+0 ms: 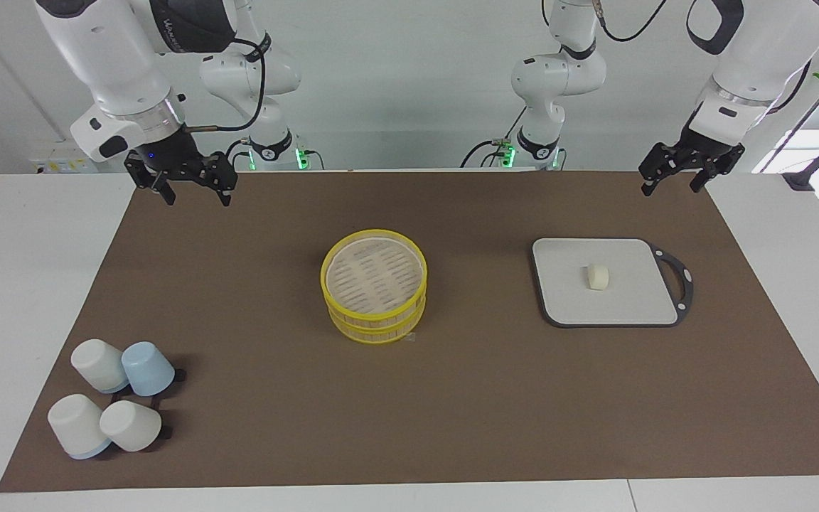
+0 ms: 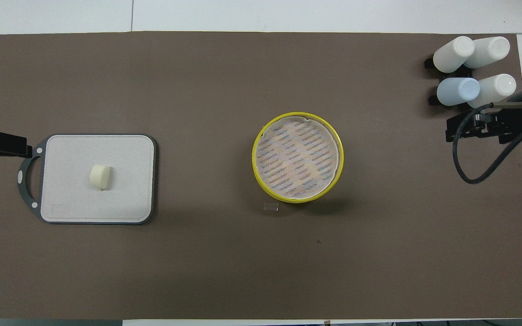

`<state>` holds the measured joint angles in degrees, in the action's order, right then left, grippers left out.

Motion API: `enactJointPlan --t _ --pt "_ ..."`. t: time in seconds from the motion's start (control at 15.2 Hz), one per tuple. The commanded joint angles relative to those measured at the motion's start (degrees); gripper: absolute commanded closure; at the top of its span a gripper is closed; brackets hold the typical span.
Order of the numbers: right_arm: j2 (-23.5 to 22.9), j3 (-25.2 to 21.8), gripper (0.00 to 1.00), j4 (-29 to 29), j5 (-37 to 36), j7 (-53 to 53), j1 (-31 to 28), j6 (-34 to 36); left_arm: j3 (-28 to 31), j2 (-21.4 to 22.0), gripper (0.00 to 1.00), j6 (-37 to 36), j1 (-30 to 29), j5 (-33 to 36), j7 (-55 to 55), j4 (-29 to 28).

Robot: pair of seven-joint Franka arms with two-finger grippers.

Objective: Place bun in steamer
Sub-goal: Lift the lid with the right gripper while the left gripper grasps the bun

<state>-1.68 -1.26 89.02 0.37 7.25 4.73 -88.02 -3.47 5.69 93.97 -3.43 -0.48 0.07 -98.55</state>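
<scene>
- Four cups [image 1: 112,404] stand upside down at the right arm's end, farthest from the robots.
- Right gripper [image 1: 193,190] hangs open over the mat's right side; the overhead view hides its fingertips.
- Left gripper [image 1: 674,178] hangs open too, empty.
- Bun [image 1: 597,276] sits on the grey board [image 1: 566,299].
- Steamer [image 1: 374,284] stands mid-table, uncovered, well apart from the bun.

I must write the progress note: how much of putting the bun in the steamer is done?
Nothing is done yet. The bun lies on the grey board, and the steamer stands open and empty mid-table. Nothing is in hand: the left gripper and right gripper wait open, raised. Picking and placing remain.
</scene>
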Motion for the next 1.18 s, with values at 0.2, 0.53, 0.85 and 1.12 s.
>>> enactJointPlan --t 0.2,0.53,0.85,1.12 --pt "0.7 0.4 0.00 0.8 -0.6 -1.4 0.0 -0.6 0.1 1.3 0.00 1.0 0.2 -0.9 -0.8 -1.3" --pt "-4.7 4.8 0.00 -5.0 -1.3 3.8 3.0 1.9 0.0 1.4 0.00 1.0 0.4 -0.9 -0.7 -1.6" --pt "-26.5 5.3 0.00 -31.7 -2.1 22.6 16.5 7.3 0.0 1.6 0.00 0.3 0.5 -0.9 -0.6 -2.0" --pt "-30.8 5.6 0.00 -30.8 -5.8 29.8 26.1 -2.2 -0.3 5.2 0.00 7.4 0.6 -0.9 -0.1 -11.4"
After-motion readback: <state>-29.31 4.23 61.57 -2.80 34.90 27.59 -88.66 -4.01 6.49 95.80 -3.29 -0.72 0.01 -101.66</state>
